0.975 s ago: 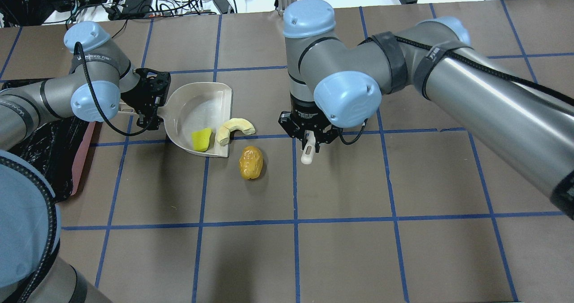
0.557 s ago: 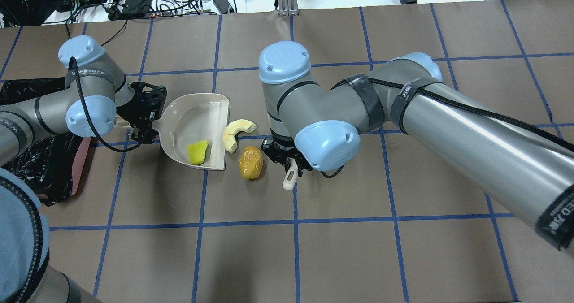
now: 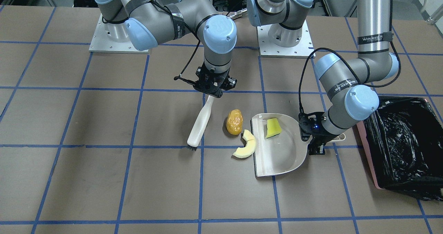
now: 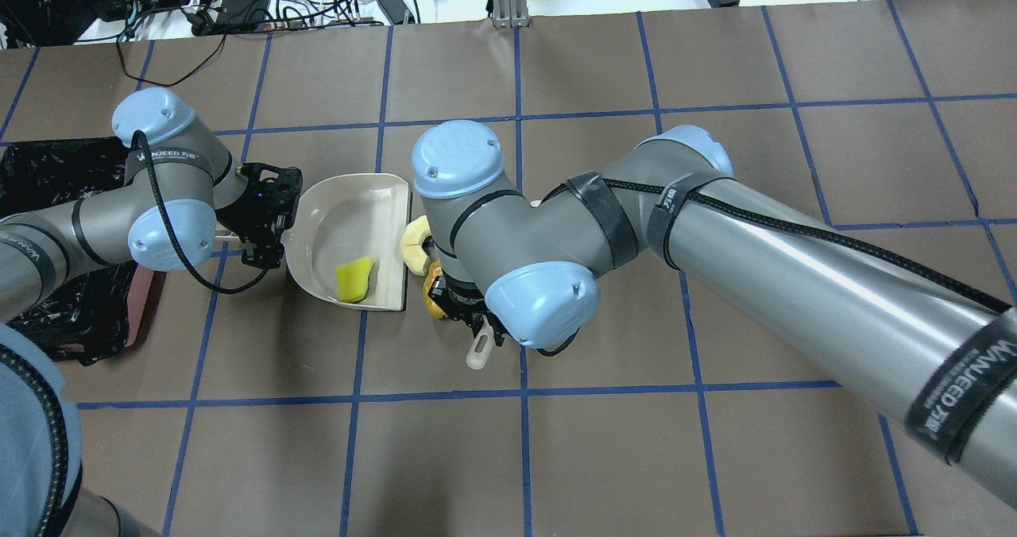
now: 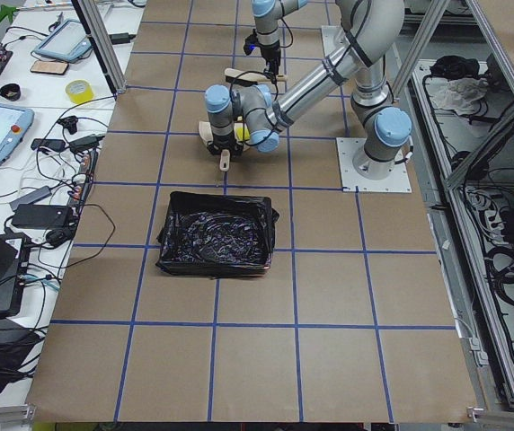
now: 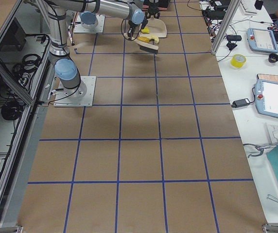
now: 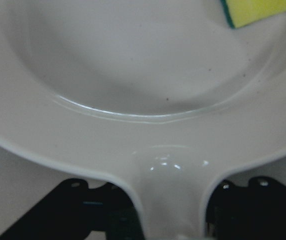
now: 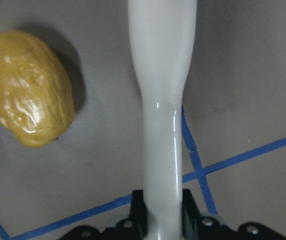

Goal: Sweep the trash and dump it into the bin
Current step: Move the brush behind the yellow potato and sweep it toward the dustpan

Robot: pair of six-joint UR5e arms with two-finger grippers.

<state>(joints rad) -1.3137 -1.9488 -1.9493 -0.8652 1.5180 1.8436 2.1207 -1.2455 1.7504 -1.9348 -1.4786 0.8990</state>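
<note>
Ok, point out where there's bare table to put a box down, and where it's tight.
Bare: the table strip on the operators' side of the dustpan and brush, and the stretch beyond the brush toward the robot's right end. Crowded: orange-brown lump and crescent slice sit between brush and dustpan; the left tool fills the gap between dustpan and bin.

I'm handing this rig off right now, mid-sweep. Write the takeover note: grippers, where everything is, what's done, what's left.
Left gripper: shut on the dustpan handle.
Right gripper: shut on the brush handle.
Done: the yellow-green wedge is in the dustpan.
Left: the pale crescent slice and the orange-brown lump lie on the table outside the pan's open lip, between pan and brush. Sweep both in, then dump into the black-lined bin on the pan's handle side.
</note>
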